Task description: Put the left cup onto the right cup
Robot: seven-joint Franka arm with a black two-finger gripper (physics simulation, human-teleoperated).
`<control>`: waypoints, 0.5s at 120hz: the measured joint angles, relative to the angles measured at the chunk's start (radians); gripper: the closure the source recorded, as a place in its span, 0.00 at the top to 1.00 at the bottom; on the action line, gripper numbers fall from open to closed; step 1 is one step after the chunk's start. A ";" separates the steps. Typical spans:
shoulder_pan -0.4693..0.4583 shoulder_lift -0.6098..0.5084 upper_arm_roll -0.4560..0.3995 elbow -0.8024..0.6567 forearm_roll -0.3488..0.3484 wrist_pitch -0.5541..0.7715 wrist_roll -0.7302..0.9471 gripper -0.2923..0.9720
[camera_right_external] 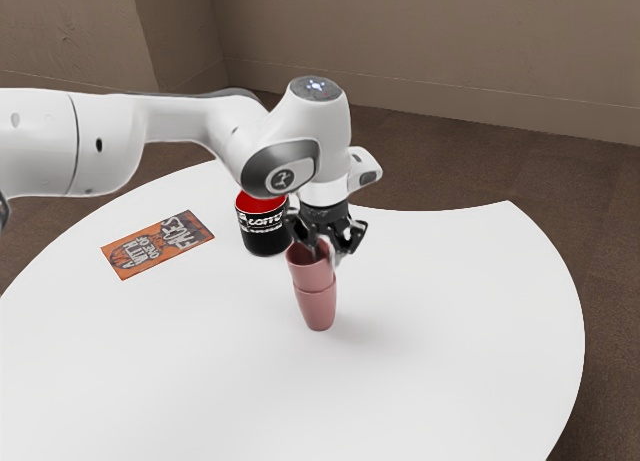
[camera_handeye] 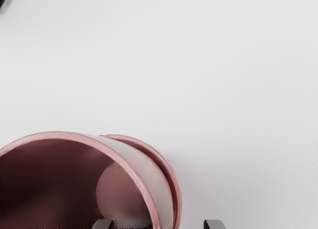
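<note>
Exterior, cups: top cup (camera_right_external: 310,269) sat nested in lower cup (camera_right_external: 319,309) mid-bench (camera_right_external: 450,311), near a mug (camera_right_external: 262,224).
Exterior, pincer (camera_right_external: 326,243): apart, straddling the top cup's rim.
Wrist, fingertips (camera_handeye: 213,224): wall between them, apparently untouched.
Risk: a skewed lift could snag the rim and topple the stack.

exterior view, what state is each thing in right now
lower pink cup: upright on the table
upper pink cup: upright, nested in the lower pink cup
black mug: upright, behind the cups
card: lying flat, printed face up
pincer: open, one finger inside the upper pink cup's rim, one outside
</note>
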 joint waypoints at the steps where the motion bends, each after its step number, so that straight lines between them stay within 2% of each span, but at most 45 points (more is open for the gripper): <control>1: 0.000 -0.002 0.000 0.000 0.000 0.000 0.000 0.40; 13: -0.001 -0.035 0.000 -0.003 -0.001 -0.013 0.000 0.54; 27: -0.002 -0.115 -0.001 -0.007 -0.009 -0.044 0.001 0.64; 38: 0.000 -0.201 0.003 -0.009 -0.064 -0.092 0.004 0.68; 47: -0.007 -0.264 0.069 -0.006 -0.140 -0.151 0.022 0.71; 60: -0.009 -0.325 0.233 0.031 -0.215 -0.258 0.079 0.73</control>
